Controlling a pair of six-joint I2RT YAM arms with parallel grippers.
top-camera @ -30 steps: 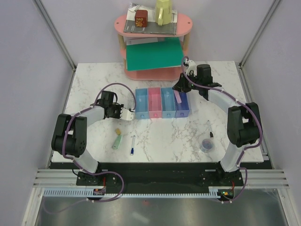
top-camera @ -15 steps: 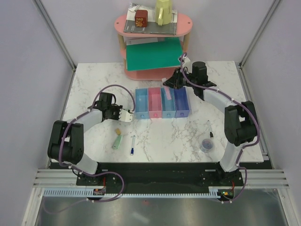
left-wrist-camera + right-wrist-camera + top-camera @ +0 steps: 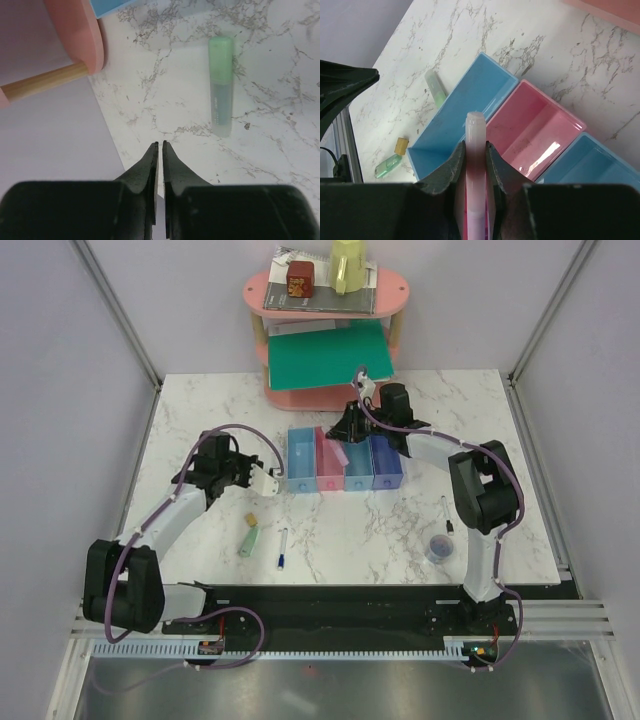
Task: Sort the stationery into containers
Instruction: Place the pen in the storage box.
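Seen from above, four joined trays sit in a row at the centre of a marbled tabletop (image 3: pixel 200 410): light blue tray (image 3: pixel 301 462), pink tray (image 3: pixel 328 478), blue tray (image 3: pixel 358 468) and violet-blue tray (image 3: pixel 388 465).

The right pincer (image 3: pixel 348 428) reaches in from 3 o'clock. It is clamped on a pink-purple marker (image 3: pixel 337 452), which is tilted above the pink tray. In the right wrist view, the marker's tip is close to the wall shared with the light blue tray.

The left pincer (image 3: pixel 270 482) sits at 9 o'clock, just beside the light blue tray. It is closed to a hairline slit and holds nothing.

At 7 o'clock from the trays lie a tan eraser (image 3: pixel 251 518), a pale green marker (image 3: pixel 249 539) and a white pen (image 3: pixel 282 548). At 4 o'clock lie a black pen (image 3: pixel 446 515) and a clear tape roll (image 3: pixel 440 547).
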